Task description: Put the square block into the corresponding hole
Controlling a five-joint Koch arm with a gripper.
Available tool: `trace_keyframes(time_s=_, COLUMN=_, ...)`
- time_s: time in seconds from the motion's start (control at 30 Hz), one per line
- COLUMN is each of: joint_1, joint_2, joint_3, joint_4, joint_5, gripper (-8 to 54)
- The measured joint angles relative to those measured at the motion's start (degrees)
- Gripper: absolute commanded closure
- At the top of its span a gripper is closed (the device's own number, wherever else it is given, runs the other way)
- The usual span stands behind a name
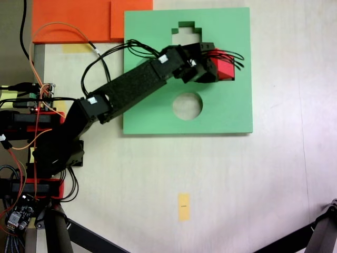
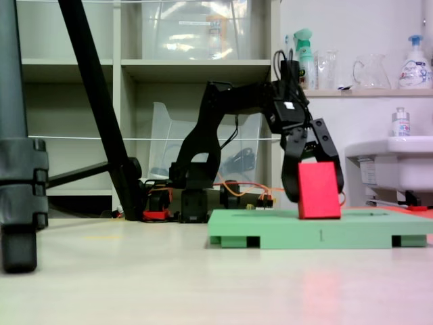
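Top-down fixed view: gripper point(image 1: 224, 67) clenched on red block point(image 1: 225, 68), over right half of green board point(image 1: 231, 113), near its right edge, roughly mid-height. Black fingers either side of block, wires looping past it. Arm point(image 1: 131, 87) reaching in from base at table's left edge, diagonal across board's left edge.

Low side fixed view: gripper point(image 2: 313, 177) pointing down, block point(image 2: 318, 190) between jaws, tilted slightly, lower edge at or just into board point(image 2: 270, 237) top surface. Contact vs. partly sunk: cannot tell. Square hole itself hidden under block and gripper, both fixed views.

Other cutouts in top-down view: round-looking hole point(image 1: 187, 105) below gripper, stepped cutout point(image 1: 186, 30) near board's top edge, partly covered by arm. Both apart from block.

Orange sheets point(image 1: 79, 21) at table's top-left corner, touching board's top-left corner. Yellow tape strip point(image 1: 183, 206) near table's bottom edge, well apart from board. Tripod legs point(image 1: 321, 234) at bottom corners.
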Motion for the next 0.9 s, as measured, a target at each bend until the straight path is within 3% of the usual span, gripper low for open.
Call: trace_keyframes(time_s=0.9, joint_1=2.5, joint_2=-4.8, joint_3=-7.9, joint_4=0.7, joint_5=1.7, gripper=28.2)
